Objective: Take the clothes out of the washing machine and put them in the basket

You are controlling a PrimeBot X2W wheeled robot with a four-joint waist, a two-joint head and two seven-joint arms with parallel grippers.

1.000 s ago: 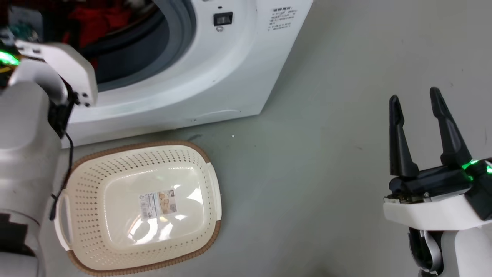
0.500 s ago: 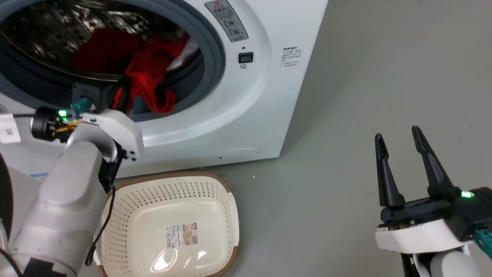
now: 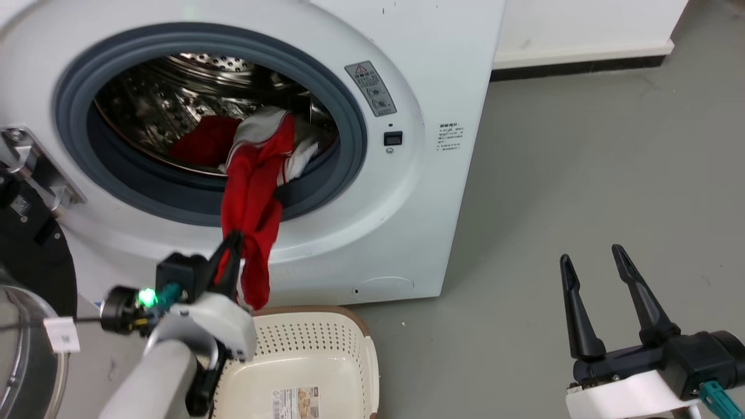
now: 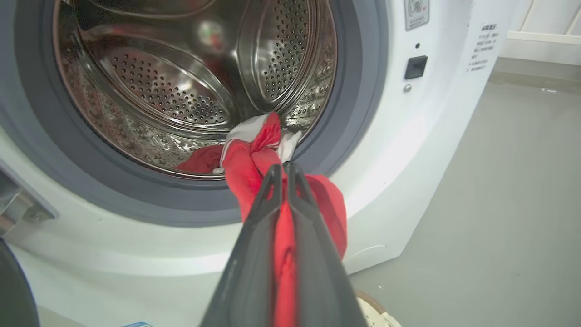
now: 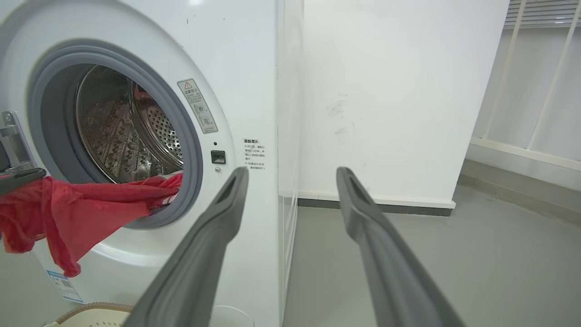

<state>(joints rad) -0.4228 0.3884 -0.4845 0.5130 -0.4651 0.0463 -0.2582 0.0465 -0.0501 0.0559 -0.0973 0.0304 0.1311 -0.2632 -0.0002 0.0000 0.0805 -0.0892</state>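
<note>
Below the washing machine's (image 3: 442, 70) porthole, on the head view, I saw my left gripper (image 3: 233, 247) clamped on red clothes (image 3: 256, 192) trailing from the drum, with the basket (image 3: 326, 349) just beneath. My right gripper (image 3: 591, 254) stood open, well apart from the machine. On the left wrist view the fingers (image 4: 261, 213) pinched red fabric. On the right wrist view the cloth hung over the machine's grey rim.

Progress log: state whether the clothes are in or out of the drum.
Partly out: clothes drape over the washing machine rim, clamped by the left pincer.
</note>
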